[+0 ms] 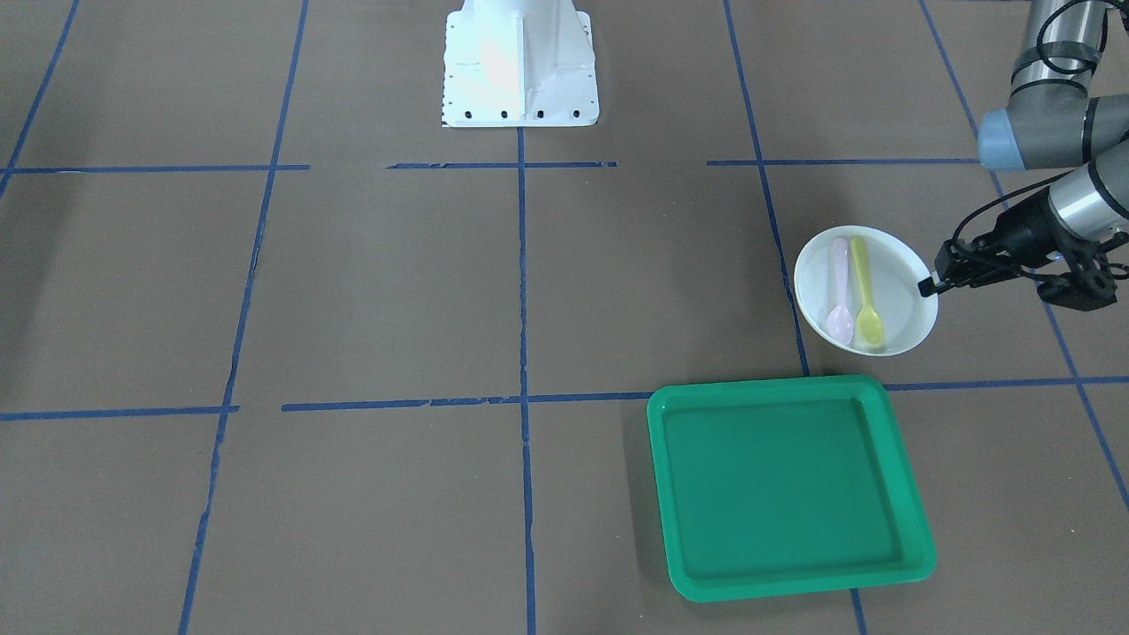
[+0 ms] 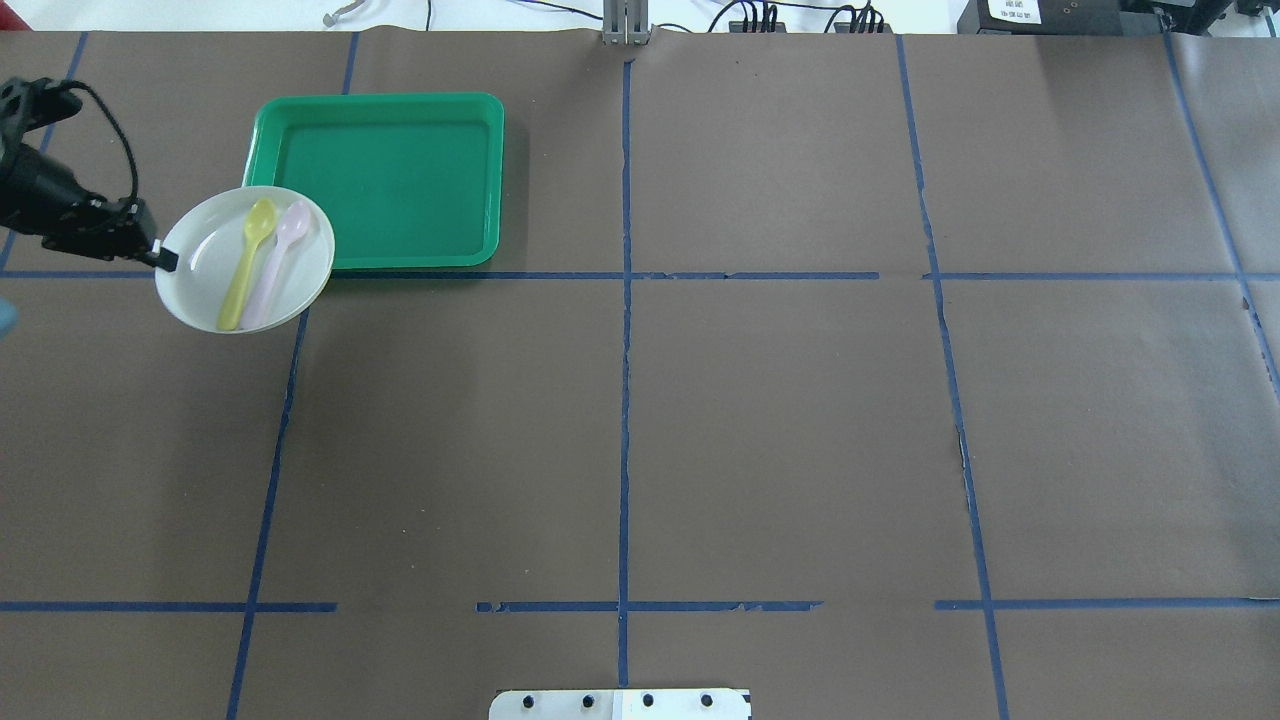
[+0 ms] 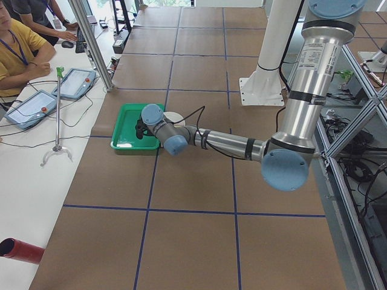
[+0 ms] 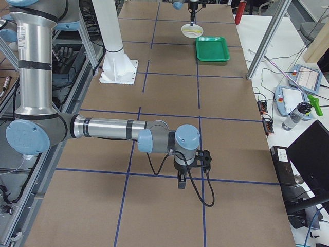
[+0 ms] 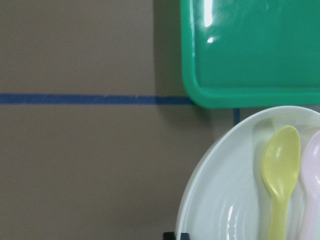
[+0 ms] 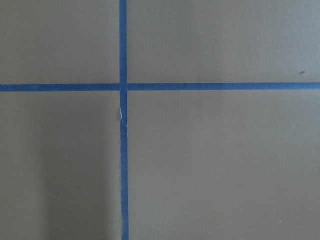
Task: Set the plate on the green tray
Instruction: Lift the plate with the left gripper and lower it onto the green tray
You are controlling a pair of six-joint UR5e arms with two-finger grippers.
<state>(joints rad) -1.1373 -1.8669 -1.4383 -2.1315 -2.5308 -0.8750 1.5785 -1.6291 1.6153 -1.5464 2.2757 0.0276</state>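
Note:
The white plate (image 1: pixel 895 291) carries a yellow spoon (image 1: pixel 865 298) and a pink spoon (image 1: pixel 839 295). My left gripper (image 1: pixel 927 287) is shut on the plate's rim and holds it well above the table, beside the near corner of the green tray (image 1: pixel 785 485). In the overhead view the plate (image 2: pixel 200 280) overlaps the corner of the tray (image 2: pixel 400 180), with the left gripper (image 2: pixel 166 260) at its left edge. The left wrist view shows the plate (image 5: pixel 225 200) below the tray (image 5: pixel 250 50). My right gripper (image 4: pixel 181 184) hangs over bare table far away; I cannot tell whether it is open.
The robot's white base (image 1: pixel 520 62) stands at mid-table on the robot's side. Blue tape lines (image 2: pixel 625 300) divide the brown table. In the exterior left view operators (image 3: pixel 18 48) sit at a side table with tablets, beyond the tray.

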